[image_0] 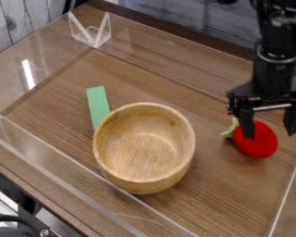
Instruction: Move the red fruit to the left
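The red fruit (258,141) lies on the wooden tabletop at the right, its green stem (229,132) pointing left. My gripper (270,120) hangs straight down directly over the fruit, open, with one black finger (243,118) at the fruit's left and the other at its right edge. The fingertips reach down to the fruit's top and partly cover it. I cannot tell whether they touch it.
A wooden bowl (144,146) sits left of the fruit in the middle. A flat green strip (97,105) lies beside the bowl's upper left. Clear acrylic walls (40,56) fence the table, with a clear bracket (90,31) at the back left.
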### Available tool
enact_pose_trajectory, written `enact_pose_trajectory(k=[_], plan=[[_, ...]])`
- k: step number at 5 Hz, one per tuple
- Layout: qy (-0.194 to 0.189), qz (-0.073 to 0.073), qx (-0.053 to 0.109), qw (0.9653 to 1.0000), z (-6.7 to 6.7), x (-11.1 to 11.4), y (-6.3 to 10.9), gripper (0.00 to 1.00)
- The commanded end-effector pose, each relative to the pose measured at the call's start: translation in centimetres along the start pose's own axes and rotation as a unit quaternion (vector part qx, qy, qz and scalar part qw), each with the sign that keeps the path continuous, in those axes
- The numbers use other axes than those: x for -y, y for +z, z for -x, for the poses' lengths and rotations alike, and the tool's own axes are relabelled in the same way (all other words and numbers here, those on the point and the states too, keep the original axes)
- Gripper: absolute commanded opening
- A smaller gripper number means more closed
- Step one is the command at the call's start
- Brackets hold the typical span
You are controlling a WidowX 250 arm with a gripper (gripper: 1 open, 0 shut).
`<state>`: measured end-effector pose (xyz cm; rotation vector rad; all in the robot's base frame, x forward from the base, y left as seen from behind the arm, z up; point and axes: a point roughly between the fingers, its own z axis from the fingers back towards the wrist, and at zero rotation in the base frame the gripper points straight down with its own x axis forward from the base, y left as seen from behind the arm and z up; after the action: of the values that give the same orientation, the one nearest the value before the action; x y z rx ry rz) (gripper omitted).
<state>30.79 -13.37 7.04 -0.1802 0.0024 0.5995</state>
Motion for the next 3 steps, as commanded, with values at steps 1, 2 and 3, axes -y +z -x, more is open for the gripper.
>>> enact_pose_trajectory(k=[1,2,3], plan=[[0.012,0.014,0.024,0.9996,-0.3,0.7,0.2,1.00],[0.029,0.015,0.040,0.9987,-0.8,0.8,-0.7,1.00],[0.035,0.018,0.055,0.9977,-1.2,0.8,-1.2,1.00]])
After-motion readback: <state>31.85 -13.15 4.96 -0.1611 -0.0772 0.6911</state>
